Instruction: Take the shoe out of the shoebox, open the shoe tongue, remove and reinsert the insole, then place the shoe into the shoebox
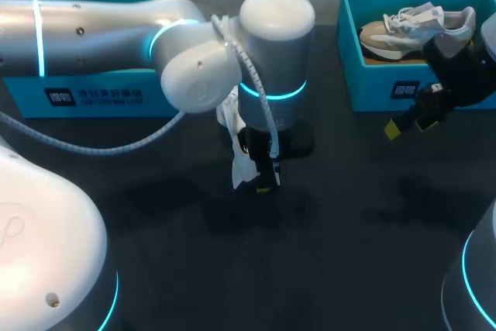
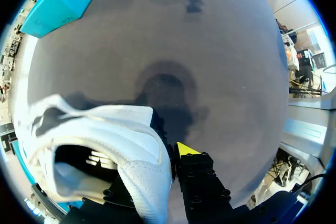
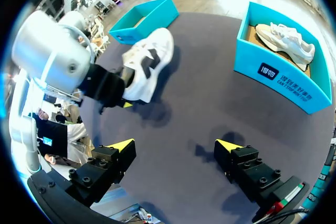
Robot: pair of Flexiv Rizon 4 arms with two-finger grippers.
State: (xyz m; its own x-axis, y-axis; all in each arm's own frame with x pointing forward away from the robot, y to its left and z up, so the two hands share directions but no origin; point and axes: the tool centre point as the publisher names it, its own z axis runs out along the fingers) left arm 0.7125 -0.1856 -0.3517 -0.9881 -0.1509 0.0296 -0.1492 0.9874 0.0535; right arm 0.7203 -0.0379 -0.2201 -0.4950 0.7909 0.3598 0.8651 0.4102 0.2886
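No print is legible to me. On the front wall of the left shoebox [image 1: 23, 98], at the upper left of the head view, sits a dark logo label [image 1: 94, 98] with a white mark and small white lettering. The right shoebox [image 1: 372, 87], upper right, carries a smaller logo patch [image 1: 406, 89], equally unreadable.

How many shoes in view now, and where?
2. A white sneaker is gripped by the left end effector; a second white sneaker lies in the right teal shoebox. The other box is partly hidden.
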